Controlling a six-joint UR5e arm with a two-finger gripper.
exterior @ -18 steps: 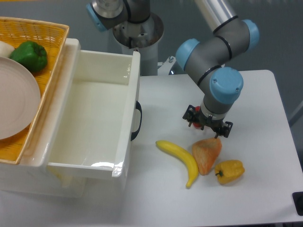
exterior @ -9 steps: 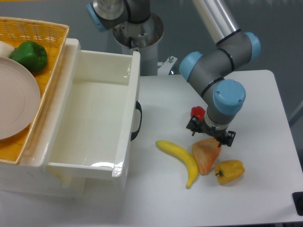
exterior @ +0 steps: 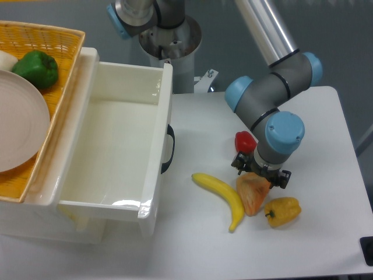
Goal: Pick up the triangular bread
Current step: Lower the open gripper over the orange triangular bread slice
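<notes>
Right of centre and a little below the middle of the frame, the triangular bread (exterior: 253,194) lies flat on the white surface (exterior: 315,122), a rounded wedge with an orange-tan crust and a paler streaked face. Its broad end points toward the upper part of the frame and its narrower end toward the lower edge, so its long axis runs roughly up and down in the picture, tilted slightly. The gripper (exterior: 260,174) sits directly over that upper end, its dark fingers straddling the top of the wedge on the left and right; the wrist hides the fingertips, so I cannot tell whether they are apart or already pressing on the crust. Judging from this, the grasp is at hand: the bread lies straight beneath the gripper and extends from it toward the lower edge, and a squeeze across its short width looks the natural move. Neighbours crowd it (which may matter on the lift): the banana (exterior: 223,195) curves along its left side, touching or nearly so, the yellow bell pepper (exterior: 283,210) rests just beside its lower right, and the small red pepper (exterior: 245,141) sits near the gripper's upper left. A white bin (exterior: 152,175) fills the left of the frame, with a wicker basket (exterior: 65,70) holding a green pepper (exterior: 36,69) at the upper left.
</notes>
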